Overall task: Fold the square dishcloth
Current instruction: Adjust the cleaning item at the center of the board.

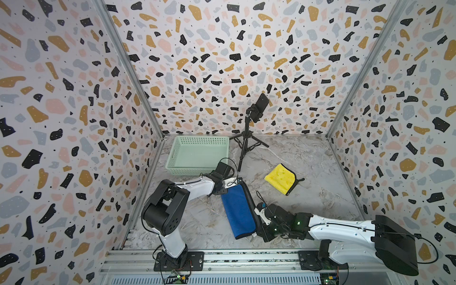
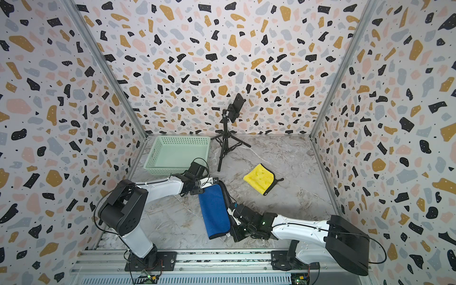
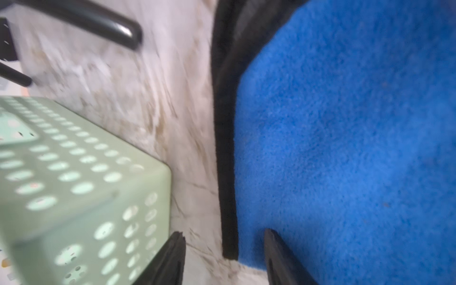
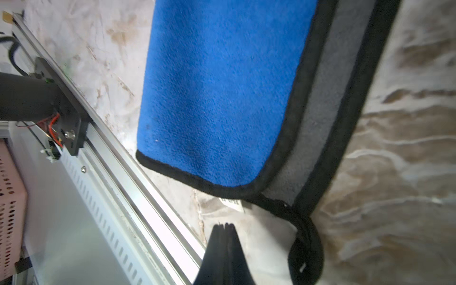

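The blue dishcloth (image 1: 238, 212) (image 2: 214, 212) lies on the marble floor, folded in half into a long strip. Its black trim and a band of its grey underside (image 4: 320, 111) show along one long edge. My left gripper (image 3: 224, 246) (image 1: 234, 183) is at the cloth's far end, open. The far corner of the cloth (image 3: 345, 123) lies flat beneath its spread fingers, and nothing is held. My right gripper (image 4: 224, 225) (image 1: 259, 233) is shut and empty. It sits just off the near corner, beside the black hanging loop (image 4: 306, 246) and the white label.
A yellow folded cloth (image 1: 280, 178) (image 2: 259, 178) lies further right. A mint perforated basket (image 1: 201, 140) (image 3: 74, 172) stands close to the left gripper. A phone tripod (image 1: 246, 138) stands behind, with one leg (image 3: 98, 22) near the cloth. The aluminium rail (image 4: 123, 160) runs along the front edge.
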